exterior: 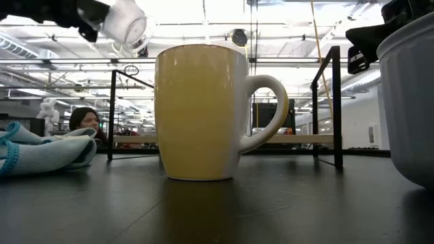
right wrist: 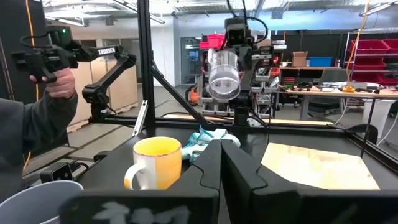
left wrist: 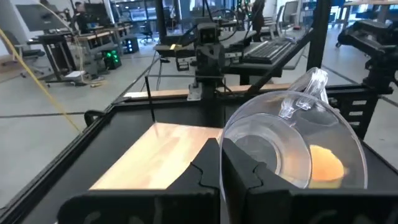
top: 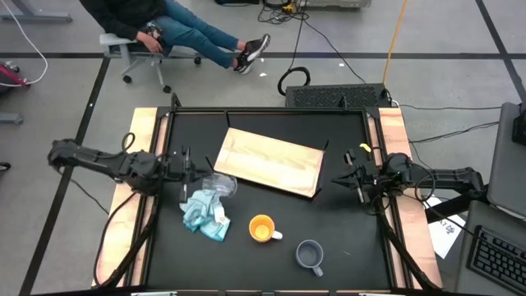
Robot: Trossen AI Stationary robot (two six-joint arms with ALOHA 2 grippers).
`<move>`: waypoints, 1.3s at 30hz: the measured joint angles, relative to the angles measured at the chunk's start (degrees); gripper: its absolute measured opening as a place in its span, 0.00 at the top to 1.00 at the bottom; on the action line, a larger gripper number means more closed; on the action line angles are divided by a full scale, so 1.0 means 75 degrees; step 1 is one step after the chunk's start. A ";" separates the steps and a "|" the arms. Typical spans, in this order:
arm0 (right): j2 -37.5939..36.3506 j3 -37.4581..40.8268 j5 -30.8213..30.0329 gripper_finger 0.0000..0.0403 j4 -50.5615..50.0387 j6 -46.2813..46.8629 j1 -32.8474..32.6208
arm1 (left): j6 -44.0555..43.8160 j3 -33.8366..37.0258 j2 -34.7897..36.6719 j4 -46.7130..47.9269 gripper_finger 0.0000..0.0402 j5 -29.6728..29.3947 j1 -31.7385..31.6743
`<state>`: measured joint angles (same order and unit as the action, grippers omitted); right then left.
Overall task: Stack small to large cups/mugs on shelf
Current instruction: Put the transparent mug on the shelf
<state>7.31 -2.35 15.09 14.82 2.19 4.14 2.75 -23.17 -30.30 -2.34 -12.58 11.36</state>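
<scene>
Nearest me sit the grey-blue mug (top: 310,256) and orange mug (top: 262,228) on the black table. Beyond, the left gripper (top: 194,171) pinches the glass cup (top: 219,186) aloft beside the shelf (top: 271,160), presumably to place it first. The right gripper (top: 352,179) waits, fingers pressed together. Readable writing: "TROSSEN" on a robot arm in the background.

A black tabletop (top: 271,255) is bounded by a dark frame, with pale wooden strips along its left and right edges. Three things are seen lying directly on it. The shelf (top: 271,162) — a light wooden board — is held above it on a black wire frame, askew toward the far side. A crumpled light blue cloth (top: 204,215) is set near the left, just beside the board's near corner. An orange mug (top: 262,228) stands upright toward the middle, and a grey-blue mug (top: 310,256) — also upright — is placed nearer the front edge.
</scene>
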 joint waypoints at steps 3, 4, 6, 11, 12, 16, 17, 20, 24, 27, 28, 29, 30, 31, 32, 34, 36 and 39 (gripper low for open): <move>0.0000 0.0000 0.0000 1.00 0.0057 -0.0008 -0.0001 | 0.0102 -0.0412 -0.0401 0.0033 1.00 0.0390 -0.0677; 0.0000 0.0001 0.0000 1.00 0.0091 -0.0007 0.0000 | 0.0136 -0.0576 -0.0544 0.0103 1.00 0.0539 -0.0907; 0.0000 0.0001 0.0000 1.00 0.0136 -0.0008 0.0000 | 0.0169 -0.0867 -0.0836 0.0158 1.00 0.0879 -0.1355; 0.0000 0.0001 0.0000 1.00 0.0134 -0.0008 -0.0001 | 0.0293 -0.1482 -0.1669 0.0149 1.00 0.1667 -0.2236; 0.0000 0.0000 0.0000 1.00 0.0133 -0.0008 -0.0001 | 0.0393 -0.1588 -0.1842 0.0147 1.00 0.1832 -0.2375; 0.0000 0.0001 0.0000 1.00 0.0105 -0.0008 -0.0001 | 0.0694 -0.2045 -0.2557 0.0161 1.00 0.2529 -0.2922; 0.0000 0.0001 0.0000 1.00 0.0104 -0.0008 0.0000 | 0.0752 -0.2173 -0.2722 0.0163 1.00 0.2689 -0.3052; 0.0000 0.0002 0.0000 1.00 0.0105 -0.0008 0.0000 | 0.0885 -0.2548 -0.3179 0.0156 1.00 0.3185 -0.3398; 0.0000 0.0000 0.0000 1.00 0.0104 0.0004 0.0000 | 0.1088 -0.2992 -0.3684 0.0202 1.00 0.3758 -0.3810; 0.0000 0.0000 0.0000 1.00 0.0104 0.0010 0.0000 | 0.1414 -0.3415 -0.3990 0.0671 1.00 0.4151 -0.4212; 0.0000 0.0000 0.0000 1.00 0.0101 0.0010 -0.0003 | 0.1520 -0.3573 -0.4099 0.0892 1.00 0.4269 -0.4351; 0.0000 0.0002 0.0000 1.00 0.0101 0.0012 -0.0002 | 0.1624 -0.3727 -0.4207 0.1132 1.00 0.4405 -0.4495; 0.0000 0.0000 0.0000 1.00 0.0101 0.0013 0.0000 | 0.1777 -0.3881 -0.4313 0.1415 1.00 0.4570 -0.4629; 0.0000 0.0000 0.0000 1.00 0.0094 0.0013 -0.0001 | 0.1928 -0.4029 -0.4406 0.1668 1.00 0.4717 -0.4751; 0.0000 0.0000 -0.0001 1.00 0.0081 0.0014 0.0000 | 0.2052 -0.4203 -0.4505 0.1938 1.00 0.4836 -0.4870; 0.0000 0.0001 0.0000 1.00 0.0043 0.0016 -0.0001 | 0.2335 -0.4555 -0.4703 0.2517 1.00 0.5096 -0.5076; 0.0001 0.0001 -0.0001 1.00 0.0015 0.0016 0.0000 | 0.2609 -0.4896 -0.4899 0.3148 1.00 0.5243 -0.5219; 0.0002 0.0001 0.0000 1.00 0.0011 0.0016 0.0000 | 0.2954 -0.5384 -0.5245 0.3894 1.00 0.5287 -0.5290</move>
<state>7.32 -2.34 15.09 14.90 2.31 4.14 24.90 -63.55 -69.64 26.87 27.07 -28.32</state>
